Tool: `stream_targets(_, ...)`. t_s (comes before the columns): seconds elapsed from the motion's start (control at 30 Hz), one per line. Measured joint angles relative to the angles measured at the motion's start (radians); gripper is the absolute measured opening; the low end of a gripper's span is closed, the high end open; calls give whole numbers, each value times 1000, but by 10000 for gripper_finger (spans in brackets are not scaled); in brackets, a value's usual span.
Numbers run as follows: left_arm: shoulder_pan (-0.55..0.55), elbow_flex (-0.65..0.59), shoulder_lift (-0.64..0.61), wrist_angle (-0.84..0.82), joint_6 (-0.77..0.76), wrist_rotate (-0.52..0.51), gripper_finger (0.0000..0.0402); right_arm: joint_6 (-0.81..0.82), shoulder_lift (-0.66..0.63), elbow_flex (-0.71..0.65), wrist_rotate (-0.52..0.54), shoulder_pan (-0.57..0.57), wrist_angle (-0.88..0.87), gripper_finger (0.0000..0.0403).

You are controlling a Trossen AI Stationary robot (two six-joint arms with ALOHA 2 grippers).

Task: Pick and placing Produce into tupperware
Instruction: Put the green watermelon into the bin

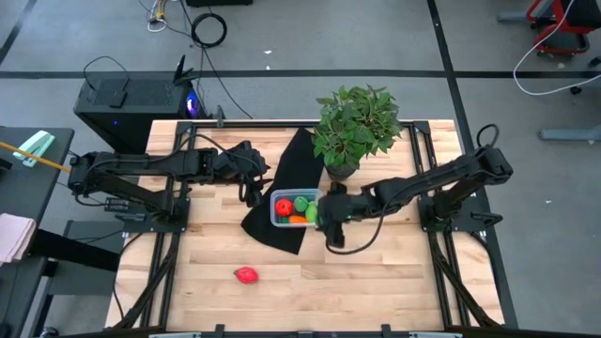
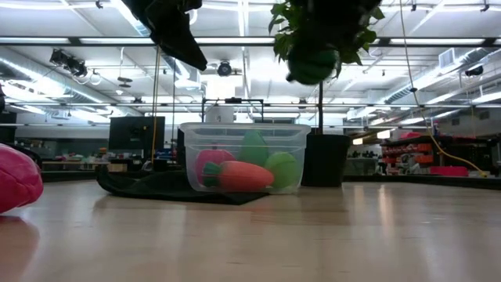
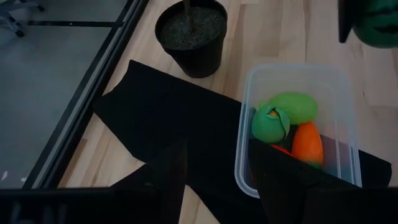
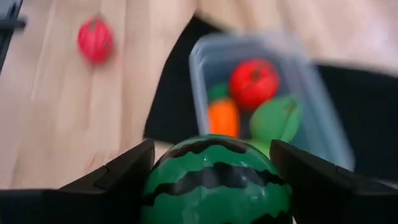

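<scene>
The clear tupperware (image 1: 293,208) stands on a black cloth (image 1: 282,178) at mid-table. It holds a red piece (image 4: 254,82), an orange piece (image 4: 224,117) and two bright green pieces (image 3: 292,107). Another red fruit (image 1: 246,275) lies on the bare wood nearer the front edge. My right gripper (image 1: 329,223) is shut on the dark green striped ball (image 4: 214,180), in the air at the box's right end. My left gripper (image 1: 250,184) is open and empty above the cloth at the box's left end. My right gripper pinches the striped ball between its two fingers, one on each opposite side (image 4: 155,177). The ball is lifted clear of the table and the box, well above the box's rim in the low view (image 2: 311,66).
A leafy potted plant (image 1: 355,127) stands on the table just behind the box, its black pot (image 3: 191,37) close to the cloth's far edge. Bare wood lies in front of the box around the red fruit.
</scene>
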Motion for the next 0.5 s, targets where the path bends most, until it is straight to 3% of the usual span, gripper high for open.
stream_targets(0.3,0,0,0,0,0,0,177,-43,38,20,36,-114,120,304)
stream_targets(0.5,0,0,0,-1,0,0,178,-38,139,20,-38,-152,161,313)
